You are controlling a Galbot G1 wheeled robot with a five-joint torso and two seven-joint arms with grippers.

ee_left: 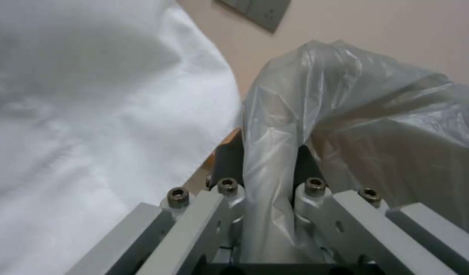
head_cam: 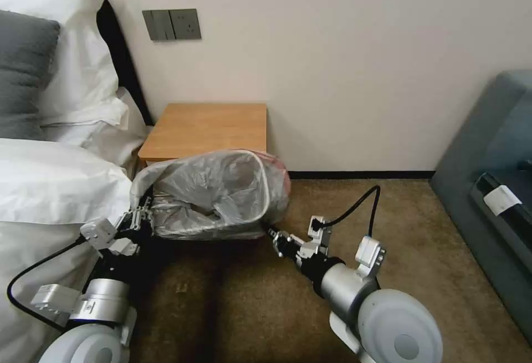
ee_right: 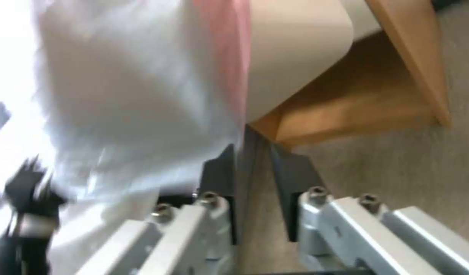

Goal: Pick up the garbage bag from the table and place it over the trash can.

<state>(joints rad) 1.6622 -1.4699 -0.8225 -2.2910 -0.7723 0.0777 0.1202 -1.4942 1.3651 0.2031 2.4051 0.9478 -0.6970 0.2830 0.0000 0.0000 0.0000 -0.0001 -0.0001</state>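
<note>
At the far left of the head view lies a bed (head_cam: pixel 50 185) with white bedding and three pillows: one grey, two white. Just beside it the left gripper (head_cam: pixel 141 208) is clamped on a gathered fold of the garbage bag (head_cam: pixel 216 194); in the left wrist view the plastic (ee_left: pixel 267 198) runs straight down between the two fingers (ee_left: pixel 229 191), pinched there.

The one bag, grey and translucent with a pinkish-red rim, is spread over the trash can (ee_right: pixel 295 57), which stands on the carpet in front of the table (head_cam: pixel 208 127). The bag's mouth is open and sags inward; what lies in the can beneath the plastic cannot be told. In the right wrist view the beige wall of the can shows past the bag's pink edge, with the table's open shelf behind it.

To the right, the right gripper (head_cam: pixel 275 236) sits low at the bag's near right corner. Its two dark fingers (ee_right: pixel 295 179) stand slightly apart, with the carpet showing in the gap between them and the plastic just beside one of them, not pinched.

On the wall above the table there is one switch plate (head_cam: pixel 172 24). At the far right stands one grey sofa (head_cam: pixel 487 185).
</note>
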